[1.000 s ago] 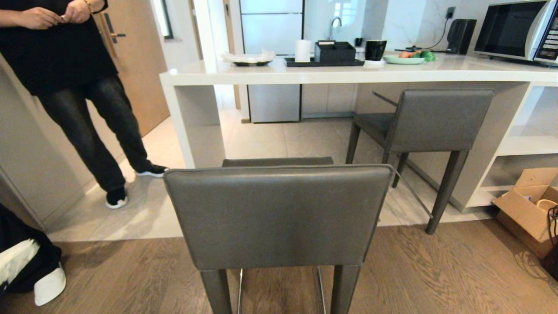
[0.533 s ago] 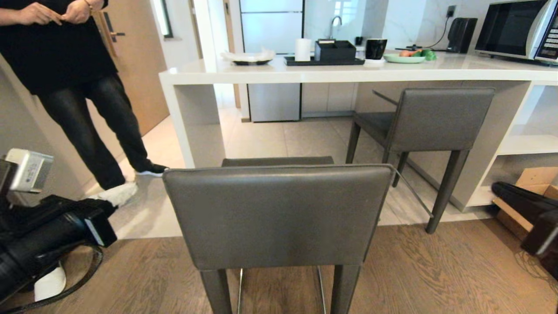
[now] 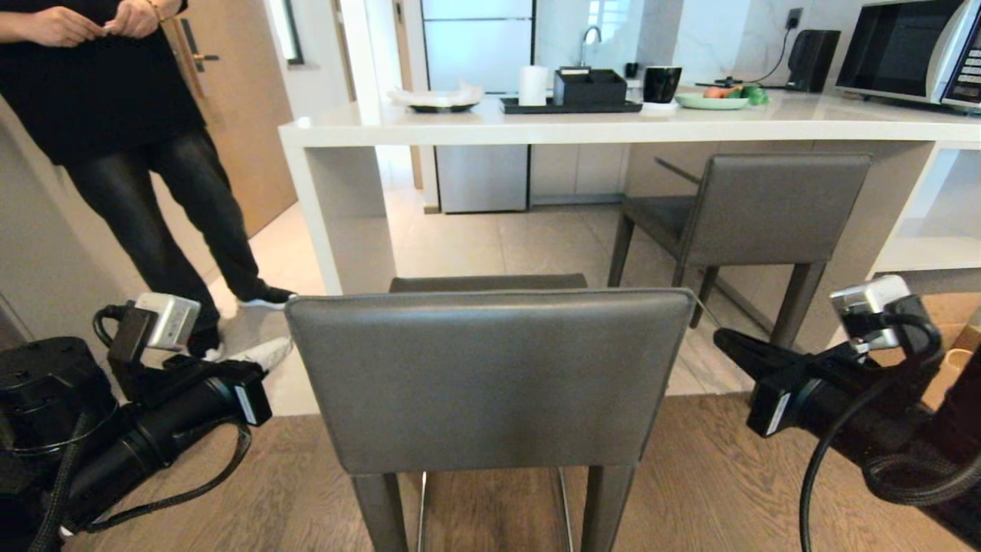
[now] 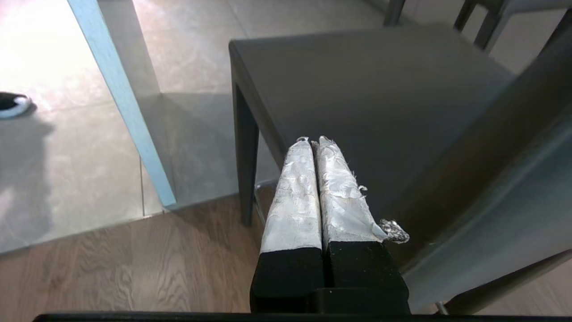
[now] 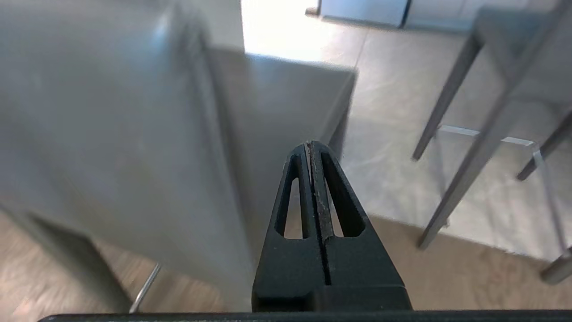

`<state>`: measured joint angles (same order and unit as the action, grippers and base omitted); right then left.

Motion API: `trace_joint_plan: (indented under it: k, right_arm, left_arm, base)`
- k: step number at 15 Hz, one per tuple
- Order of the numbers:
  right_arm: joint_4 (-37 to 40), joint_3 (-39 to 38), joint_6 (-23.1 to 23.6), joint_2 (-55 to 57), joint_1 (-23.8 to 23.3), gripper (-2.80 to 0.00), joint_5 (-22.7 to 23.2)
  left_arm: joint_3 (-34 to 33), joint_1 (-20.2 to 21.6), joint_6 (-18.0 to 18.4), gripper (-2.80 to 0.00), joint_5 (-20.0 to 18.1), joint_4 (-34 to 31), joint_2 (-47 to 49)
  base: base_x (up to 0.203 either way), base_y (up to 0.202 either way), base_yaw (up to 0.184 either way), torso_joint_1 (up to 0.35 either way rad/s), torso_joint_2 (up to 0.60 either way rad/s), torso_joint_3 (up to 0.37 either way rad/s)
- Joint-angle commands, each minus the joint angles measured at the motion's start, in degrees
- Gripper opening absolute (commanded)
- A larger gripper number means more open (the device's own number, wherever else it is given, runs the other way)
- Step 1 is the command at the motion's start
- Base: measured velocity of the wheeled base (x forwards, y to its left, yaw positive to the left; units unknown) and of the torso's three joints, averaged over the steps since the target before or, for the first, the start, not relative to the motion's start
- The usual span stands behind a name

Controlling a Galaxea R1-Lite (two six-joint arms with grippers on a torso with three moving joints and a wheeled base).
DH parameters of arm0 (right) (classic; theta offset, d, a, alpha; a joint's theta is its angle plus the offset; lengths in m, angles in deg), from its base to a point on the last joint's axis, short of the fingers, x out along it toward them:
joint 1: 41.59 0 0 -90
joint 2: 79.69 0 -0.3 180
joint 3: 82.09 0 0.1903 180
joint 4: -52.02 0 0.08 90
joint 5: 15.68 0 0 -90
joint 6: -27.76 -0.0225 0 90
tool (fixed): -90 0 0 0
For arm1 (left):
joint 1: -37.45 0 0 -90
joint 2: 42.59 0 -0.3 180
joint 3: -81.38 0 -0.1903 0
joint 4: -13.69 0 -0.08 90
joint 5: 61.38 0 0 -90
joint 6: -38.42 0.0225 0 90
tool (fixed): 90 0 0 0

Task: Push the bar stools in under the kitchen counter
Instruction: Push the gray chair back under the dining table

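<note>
Grippers, left (image 3: 264,354) and right (image 3: 724,341), both clenched empty, flank the near stool's (image 3: 490,376) backrest edges without touching.

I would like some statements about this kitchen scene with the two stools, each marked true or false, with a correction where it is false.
1. The near bar stool stands with its backrest toward the robot. True.
2. The left claw is open wide. False: its fingers are pressed together, holding nothing.
3. The far bar stool lies tipped over on the floor. False: it stands upright, its seat partly under the kitchen counter.
4. The right claw is shut and sits beside the near stool's right edge. True.
5. A person stands to the left of the counter. True.
6. The microwave sits on the floor. False: it is on the counter's right end.
</note>
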<state>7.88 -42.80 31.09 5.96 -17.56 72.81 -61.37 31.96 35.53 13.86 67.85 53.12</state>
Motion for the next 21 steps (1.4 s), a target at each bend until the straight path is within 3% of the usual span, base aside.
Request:
trace_joint_plan:
  k: [1, 4, 7, 9, 14, 21]
  right_arm:
    - [-1.34, 0.31, 0.10, 4.63, 1.18, -2.80, -0.65]
    - [-1.40, 1.58, 0.19, 6.20, 1.27, -2.80, -0.88]
    - [-1.40, 3.01, 0.27, 6.95, 1.19, -2.80, -1.18]
    - [-1.40, 4.79, 0.36, 7.96, 1.32, -2.80, -1.22]
    - [-1.14, 8.33, 3.84, 11.49, 3.08, -2.80, -1.29]
    - [-1.13, 15.85, 5.06, 18.06, 4.52, -2.80, -2.51]
  left_arm:
    - [-0.06, -0.74, 0.01, -2.80, -0.17, 1.04, 2.81]
    - [0.08, -2.51, 0.00, -2.80, 0.33, 1.05, 2.98]
    - [1.13, -4.75, -0.04, -2.80, 4.16, 1.13, 4.38]
    - [1.14, -6.54, -0.01, -2.80, 4.68, 1.13, 4.28]
    - [3.05, -12.17, -0.26, -2.80, 9.45, 1.05, 5.02]
    - [7.48, -14.29, -0.27, -2.80, 12.58, 0.96, 9.95]
  base:
    - [0.000, 0.000, 0.000, 0.000, 0.00, 0.000]
    - [0.000, 0.000, 0.000, 0.000, 0.00, 0.000]
    - [0.000, 0.000, 0.000, 0.000, 0.00, 0.000]
    - [0.000, 0.000, 0.000, 0.000, 0.00, 0.000]
    - [0.000, 0.000, 0.000, 0.000, 0.00, 0.000]
    - [0.000, 0.000, 0.000, 0.000, 0.00, 0.000]
